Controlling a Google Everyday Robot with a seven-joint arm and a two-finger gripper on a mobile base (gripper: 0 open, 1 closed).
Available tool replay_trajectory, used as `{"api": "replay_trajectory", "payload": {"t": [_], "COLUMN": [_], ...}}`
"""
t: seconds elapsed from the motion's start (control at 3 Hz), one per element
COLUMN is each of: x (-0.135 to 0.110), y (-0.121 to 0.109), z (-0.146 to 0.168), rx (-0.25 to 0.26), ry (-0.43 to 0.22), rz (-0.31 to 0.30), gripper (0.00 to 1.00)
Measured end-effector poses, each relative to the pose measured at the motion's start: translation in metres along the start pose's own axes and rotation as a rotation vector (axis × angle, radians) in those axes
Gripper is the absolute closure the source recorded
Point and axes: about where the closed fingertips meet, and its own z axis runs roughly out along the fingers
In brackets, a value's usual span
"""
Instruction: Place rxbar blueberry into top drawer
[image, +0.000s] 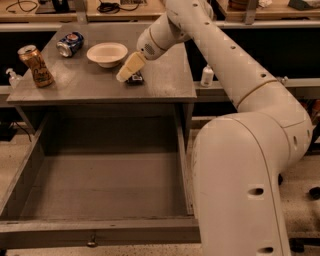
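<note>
Grasp step: the gripper (128, 70) hangs over the rxbar blueberry (136, 78) just right of the bowl (107, 54) (its spread: cannot tell). Next, clamp it and carry it to the open top drawer (100, 185).

Gripper (123, 75) tilts down at the rxbar blueberry (136, 78) on the desk (95, 89), beside the white bowl (107, 54); top drawer (105, 233) stands open below

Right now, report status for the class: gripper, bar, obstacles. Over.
Gripper at the rxbar blueberry on the desktop. Bar not yet lifted. Top drawer pulled open below. Bowl close beside the bar.
</note>
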Motion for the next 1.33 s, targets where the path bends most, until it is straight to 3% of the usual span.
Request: {"api": "replay_trajectory", "payload": {"t": [0.33,0.67,1.33], "x": [0.016,0.028,0.026], "y": [0.005,0.011,0.013], "z": [0.023,0.048,0.050], "rx": [-0.017,-0.020,-0.020], "ry": [0.045,0.090,0.104], "rz": [0.086,0.115,0.119], "gripper": [0.00,0.21,0.68]}}
